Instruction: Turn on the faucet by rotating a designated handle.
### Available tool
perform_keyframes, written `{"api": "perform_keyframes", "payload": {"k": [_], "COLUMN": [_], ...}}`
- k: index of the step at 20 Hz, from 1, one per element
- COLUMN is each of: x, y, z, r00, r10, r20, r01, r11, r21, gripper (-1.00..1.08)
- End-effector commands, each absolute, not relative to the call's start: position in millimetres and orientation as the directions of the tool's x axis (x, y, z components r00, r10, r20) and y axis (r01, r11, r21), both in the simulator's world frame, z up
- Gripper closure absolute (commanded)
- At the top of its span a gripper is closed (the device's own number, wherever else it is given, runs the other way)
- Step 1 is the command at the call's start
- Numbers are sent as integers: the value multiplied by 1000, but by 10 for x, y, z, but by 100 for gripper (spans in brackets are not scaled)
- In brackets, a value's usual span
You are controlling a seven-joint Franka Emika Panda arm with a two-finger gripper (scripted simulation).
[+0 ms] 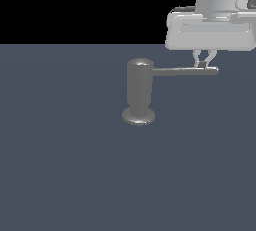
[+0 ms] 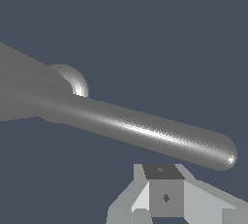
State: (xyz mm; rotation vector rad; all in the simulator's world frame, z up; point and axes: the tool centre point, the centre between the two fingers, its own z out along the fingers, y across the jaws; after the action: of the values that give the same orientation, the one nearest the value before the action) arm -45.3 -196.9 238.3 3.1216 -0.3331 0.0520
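The faucet point(image 1: 139, 89) is a grey upright cylinder on a round disc foot, standing on the dark floor in the middle of the exterior view. Its handle point(image 1: 185, 71) is a thin grey rod that sticks out level toward the exterior view's right. My gripper point(image 1: 203, 63) hangs from above with its fingertips together, right at the rod near its outer tip; I cannot tell if they touch it. In the wrist view the handle point(image 2: 145, 132) runs across just in front of the closed fingertips point(image 2: 164, 196), with the faucet body point(image 2: 22, 92) at its far end.
The flat dark grey-blue floor point(image 1: 75, 175) spreads around the faucet. The arm's white hand body point(image 1: 210, 30) hovers above the handle's outer end. Nothing else stands in view.
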Motion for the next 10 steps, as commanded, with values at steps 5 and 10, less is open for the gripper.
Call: {"api": "perform_keyframes", "payload": {"k": [5,10], "x": [-424,-211], "y": [-2277,-2079], "z": [2230,2407], "r00": [971,981], "r10": [-238,-192], "r20": [4,37], "r01": [-238,-192], "r11": [-971,-981], "r21": [0,-5], "gripper": [108,108]}}
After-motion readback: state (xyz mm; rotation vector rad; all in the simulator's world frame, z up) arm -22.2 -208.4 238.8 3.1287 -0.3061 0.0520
